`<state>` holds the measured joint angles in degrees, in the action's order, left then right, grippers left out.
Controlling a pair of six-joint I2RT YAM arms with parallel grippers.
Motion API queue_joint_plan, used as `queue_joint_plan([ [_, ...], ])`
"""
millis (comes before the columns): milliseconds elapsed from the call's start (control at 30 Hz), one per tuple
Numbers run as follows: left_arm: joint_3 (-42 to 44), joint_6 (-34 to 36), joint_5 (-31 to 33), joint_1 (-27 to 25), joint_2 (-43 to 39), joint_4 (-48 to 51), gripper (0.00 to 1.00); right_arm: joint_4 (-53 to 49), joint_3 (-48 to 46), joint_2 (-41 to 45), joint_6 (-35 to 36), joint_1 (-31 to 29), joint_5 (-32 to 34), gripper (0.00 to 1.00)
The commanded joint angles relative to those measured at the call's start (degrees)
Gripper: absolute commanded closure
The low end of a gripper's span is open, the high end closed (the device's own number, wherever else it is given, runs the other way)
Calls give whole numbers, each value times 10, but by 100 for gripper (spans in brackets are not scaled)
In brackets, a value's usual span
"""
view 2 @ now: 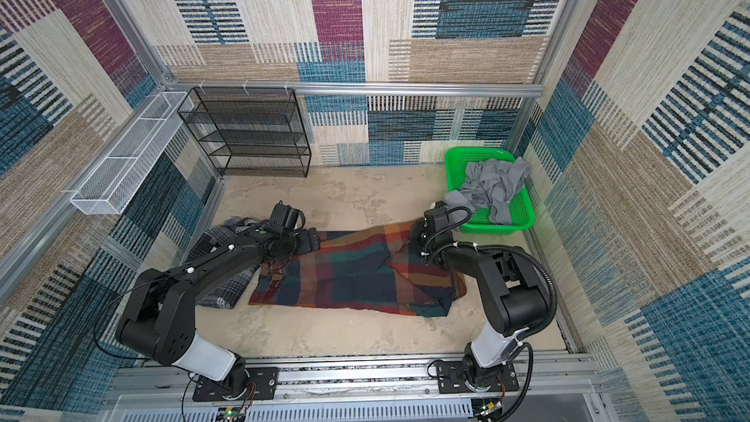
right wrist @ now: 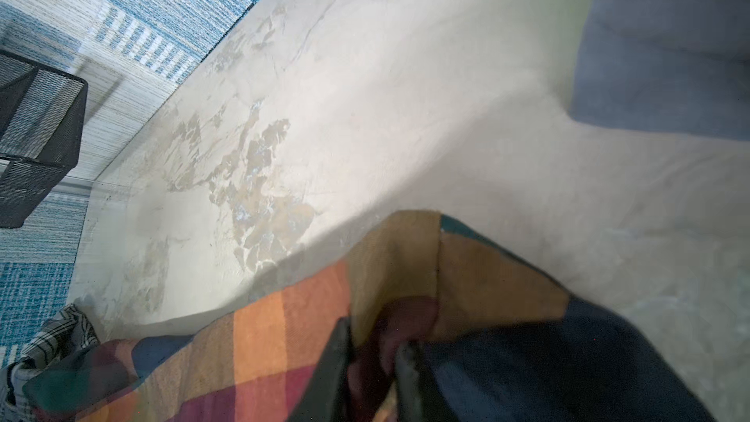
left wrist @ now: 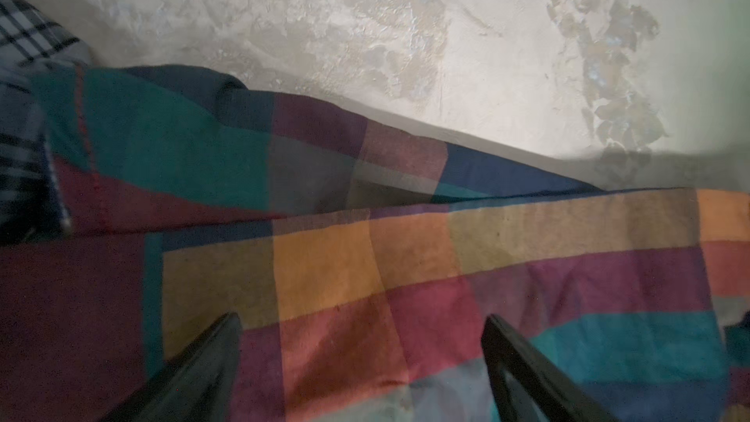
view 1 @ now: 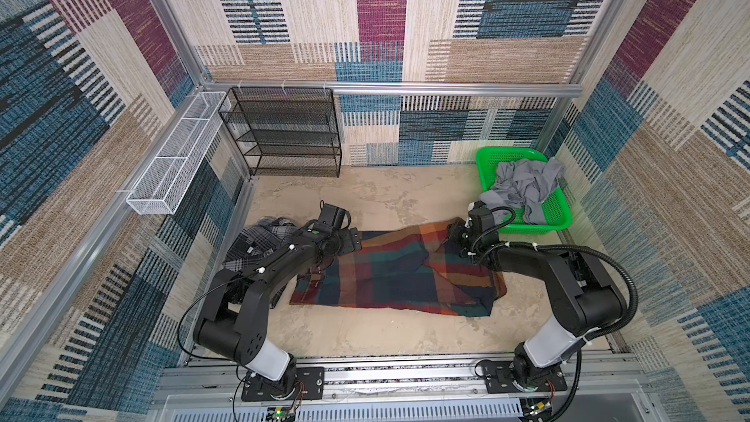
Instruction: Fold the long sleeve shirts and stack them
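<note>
Position: the navy-orange plaid shirt (view 1: pixel 389 274) lies spread on the desk (view 1: pixel 365 196) between the two arms. In both top views its long axis runs across the desk, from the left arm's side to the right arm's side. One layer is folded diagonally over the middle. I cannot tell which end carries the collar.

The grey plaid shirt (view 1: pixel 259 237) lies crumpled at the left end. It touches the larger shirt's edge and is partly hidden under the left arm.

Left end effector (left wrist: pixel 361 318): jaws wide apart, over the orange and red checks at the shirt's far left end, nothing between them.

Right end effector (right wrist: pixel 375 334): fingers drawn together on a raised fold at the shirt's far right corner, cloth pinched between them.

A green basket (view 1: pixel 487 160) with grey garments (view 1: pixel 523 184) stands just beyond the right end effector.
</note>
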<state>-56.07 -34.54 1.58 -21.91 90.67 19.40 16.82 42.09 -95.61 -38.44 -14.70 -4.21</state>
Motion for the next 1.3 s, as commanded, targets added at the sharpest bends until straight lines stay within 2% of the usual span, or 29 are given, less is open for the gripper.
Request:
queue_joint_plan([
  [0,3,-16,7,0,16,-19,4,57,-18,12,2,-1,-14,97],
  [33,4,-18,5,0,21,-22,4,60,-27,23,0,0,-13,100],
  [167,11,-23,8,0,34,-28,4,49,-70,80,-6,0,-6,100],
  [467,25,-33,9,0,38,-41,4,-36,-181,205,-93,-3,16,100],
  [600,30,-37,7,0,42,-44,4,-56,-207,217,-112,-25,37,100],
  [767,32,-40,6,1,46,-44,4,-115,-215,225,-176,-84,131,100],
  [833,33,-40,7,1,45,-44,4,-97,-237,224,-200,-103,158,100],
  [1000,34,-38,10,1,39,-39,4,-147,-210,223,-218,-106,159,100],
  [1033,33,-37,12,1,38,-38,4,-161,-201,239,-218,-107,155,93],
  [1067,33,-38,13,1,36,-37,4,-178,-194,262,-222,-107,150,80],
  [1133,33,-38,13,1,34,-36,4,-228,-180,310,-236,-107,153,63],
  [1167,32,-37,12,2,33,-35,4,-252,-174,336,-239,-106,159,56],
  [1267,31,-37,13,2,30,-34,4,-298,-161,400,-235,-105,192,44],
])
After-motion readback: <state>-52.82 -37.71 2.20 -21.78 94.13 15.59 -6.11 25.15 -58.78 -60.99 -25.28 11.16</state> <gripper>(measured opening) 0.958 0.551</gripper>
